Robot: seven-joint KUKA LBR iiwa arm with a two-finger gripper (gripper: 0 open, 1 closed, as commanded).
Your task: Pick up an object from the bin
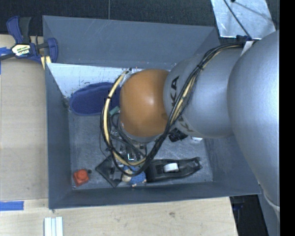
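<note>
**A:** Where is the arm working in the camera view?

**B:** You are looking at the gripper (124, 167) hanging low over the front middle of the grey bin (56, 146), under the arm's orange cover (142, 102) and its looping cables.

**A:** Is it gripping anything?

**B:** You are not getting a clear look, so I cannot tell whether it is apart, together or clamped on something.

**A:** What is lying closest to it?

**B:** A small blue piece (136, 180) is lying right at its tip by the front wall. A black tape dispenser (176, 167) is lying just beside it, on the right. An orange-red block (80, 177) is sitting further left, in the front corner. A blue oval thing (91, 99) is resting well apart, against the back wall.
</note>
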